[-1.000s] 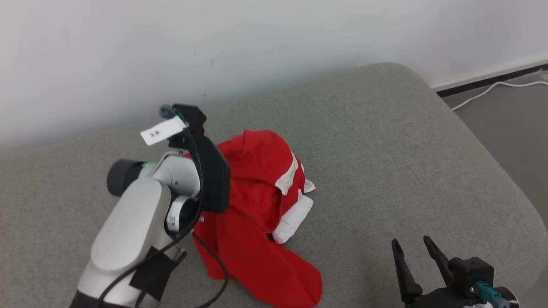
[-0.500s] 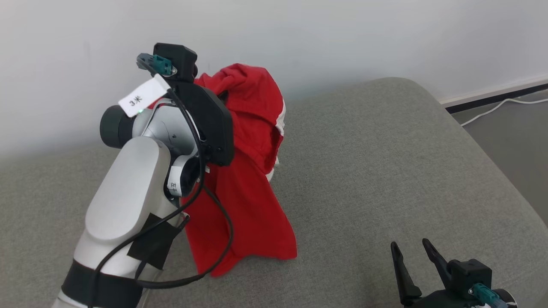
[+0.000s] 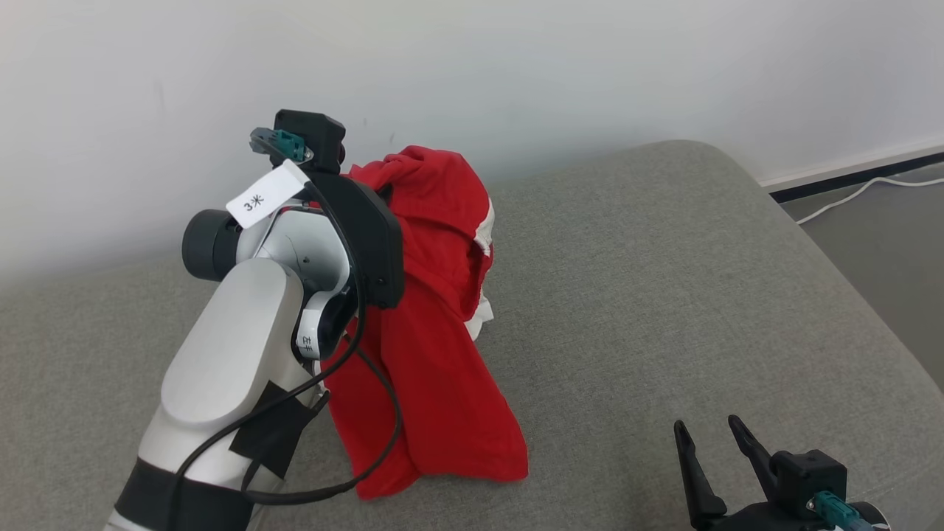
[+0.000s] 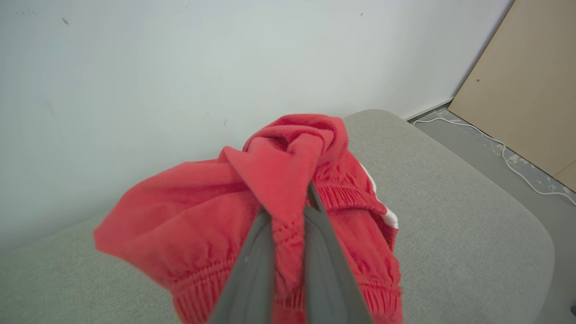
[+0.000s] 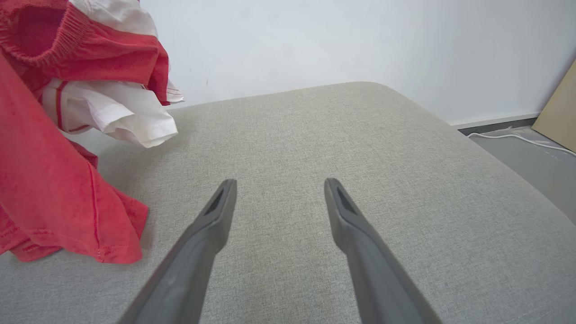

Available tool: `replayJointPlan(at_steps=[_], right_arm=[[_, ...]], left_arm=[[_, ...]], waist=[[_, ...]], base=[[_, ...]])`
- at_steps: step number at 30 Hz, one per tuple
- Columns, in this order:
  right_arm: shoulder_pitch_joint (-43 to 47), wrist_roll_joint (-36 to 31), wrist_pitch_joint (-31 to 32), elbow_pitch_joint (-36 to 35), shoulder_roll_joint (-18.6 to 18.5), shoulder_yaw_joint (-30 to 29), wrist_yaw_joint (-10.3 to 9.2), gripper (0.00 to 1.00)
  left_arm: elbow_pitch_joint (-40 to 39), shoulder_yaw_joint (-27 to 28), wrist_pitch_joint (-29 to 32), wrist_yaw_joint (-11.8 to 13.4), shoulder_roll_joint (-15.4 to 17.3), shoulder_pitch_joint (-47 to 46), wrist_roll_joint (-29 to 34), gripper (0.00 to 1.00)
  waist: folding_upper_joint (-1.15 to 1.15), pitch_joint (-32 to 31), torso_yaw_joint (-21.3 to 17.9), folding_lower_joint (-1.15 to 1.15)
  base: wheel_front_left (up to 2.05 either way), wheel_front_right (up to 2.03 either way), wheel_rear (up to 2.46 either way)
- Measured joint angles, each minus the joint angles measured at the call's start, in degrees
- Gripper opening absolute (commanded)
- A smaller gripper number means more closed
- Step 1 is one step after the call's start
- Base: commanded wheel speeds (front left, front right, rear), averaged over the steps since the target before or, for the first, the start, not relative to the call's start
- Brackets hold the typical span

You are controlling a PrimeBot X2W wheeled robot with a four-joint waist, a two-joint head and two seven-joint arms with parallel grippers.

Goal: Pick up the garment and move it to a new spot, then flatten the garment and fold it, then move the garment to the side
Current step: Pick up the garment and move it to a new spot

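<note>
Two end effectors are in view. The left end effector (image 4: 290, 211) is raised above the grey cushion (image 3: 664, 295), its two fingers pinched nearly together on a bunched fold of the red garment (image 3: 435, 354), close to a ribbed elastic hem that shows in the left wrist view. The garment hangs from that grip in front of the white wall (image 3: 516, 74). Its upper part is bundled around the fingers, white trim (image 3: 483, 228) shows along its right side, and its lower edge reaches down to the cushion. The right end effector (image 3: 708, 426) sits low at the near right, fingers spread wide with nothing between them, over bare cushion and apart from the garment's lower edge. A white cable (image 3: 848, 195) lies on the floor beyond the cushion's right end.
</note>
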Motion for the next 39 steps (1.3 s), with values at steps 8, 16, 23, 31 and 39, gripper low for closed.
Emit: replayJointPlan(at_steps=[8,16,23,31,39], right_arm=[[0.2,0.2,0.0,0.0,0.0,-0.1,-0.04,1.0],[0.1,0.4,0.0,0.0,0.1,0.1,-0.04,1.0],[0.0,0.5,0.0,0.3,0.1,0.1,-0.04,1.0],[0.0,0.5,0.0,0.7,-0.1,-0.3,-0.05,1.0],[0.8,0.5,-0.3,1.0,-0.2,-0.7,-0.47,1.0]], left_arm=[[3.4,-1.5,-1.5,0.0,0.2,4.3,0.5,0.0],[6.7,-2.6,-2.5,-0.1,0.4,8.3,0.5,0.99],[7.8,-3.1,-3.5,-0.6,0.3,9.5,0.5,1.0],[8.1,-2.6,-7.1,-1.1,0.3,9.2,0.4,1.0],[6.0,-1.7,-11.2,-1.1,0.3,9.1,0.1,1.0]], waist=[[0.0,0.3,0.7,0.0],[0.0,0.8,1.2,0.01],[0.0,0.9,1.5,0.01],[0.0,-0.3,2.3,0.01],[0.0,-2.4,3.8,0.01]], base=[[0.0,0.0,0.0],[0.0,0.0,0.0],[0.0,0.0,0.0],[0.0,0.0,0.0],[0.0,0.0,0.0]])
